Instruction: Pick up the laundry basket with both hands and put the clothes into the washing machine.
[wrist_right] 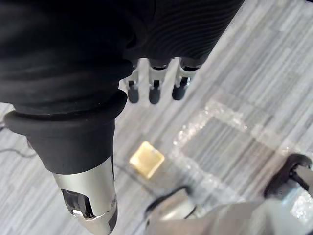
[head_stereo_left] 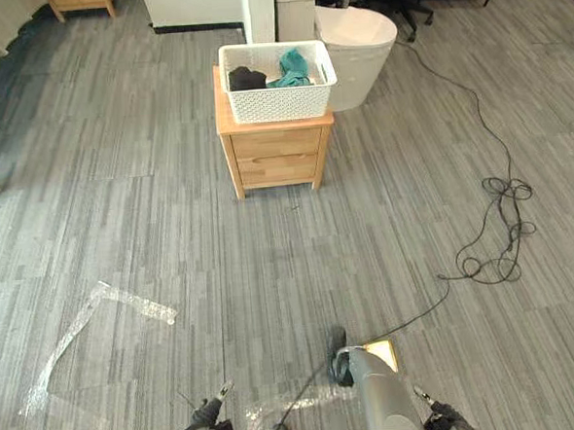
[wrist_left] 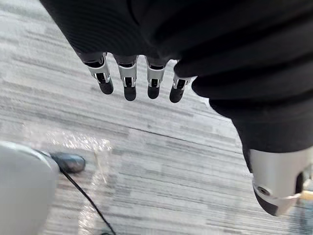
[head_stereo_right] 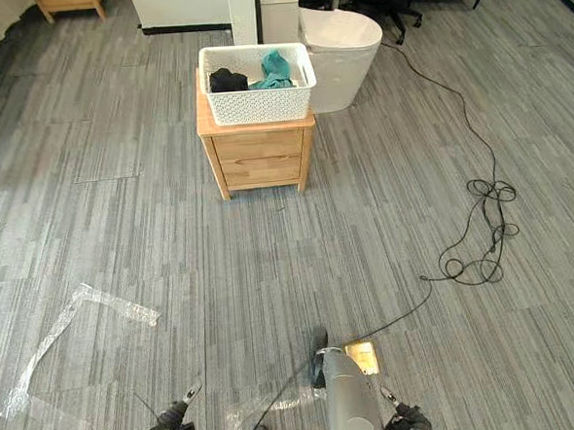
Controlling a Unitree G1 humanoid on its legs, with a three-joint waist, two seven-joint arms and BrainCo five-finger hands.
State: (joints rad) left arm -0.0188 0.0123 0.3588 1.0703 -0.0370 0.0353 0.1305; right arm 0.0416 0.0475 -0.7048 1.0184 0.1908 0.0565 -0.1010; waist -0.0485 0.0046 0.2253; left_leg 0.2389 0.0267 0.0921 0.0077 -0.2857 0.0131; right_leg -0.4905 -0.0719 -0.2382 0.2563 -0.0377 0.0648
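2 hands hang low at the robot's sides, idle because nothing is within reach. The left hand (wrist_left: 129, 78) points its fingers (wrist_left: 152, 83) straight down at the floor (head_stereo_left: 271, 274), loose and holding nothing. The right hand (wrist_right: 154, 87) is the same, slack and empty, with a small yellow tile (wrist_right: 146, 159) on the floor below its fingers. The basket (head_stereo_left: 278, 103) is well ahead of both sets of fingers, on a low wooden worktop (head_stereo_left: 276, 157) with 2 drawers, probably raised so the hands can take its sides without a deep stoop. 1 black garment (head_stereo_left: 246, 78) and 1 teal garment (head_stereo_left: 293, 66) lie inside it. A white toilet stands just beyond the basket on the right-hand side. The lift has not begun; I judge the robot must first walk forward until the basket sits between its hands.
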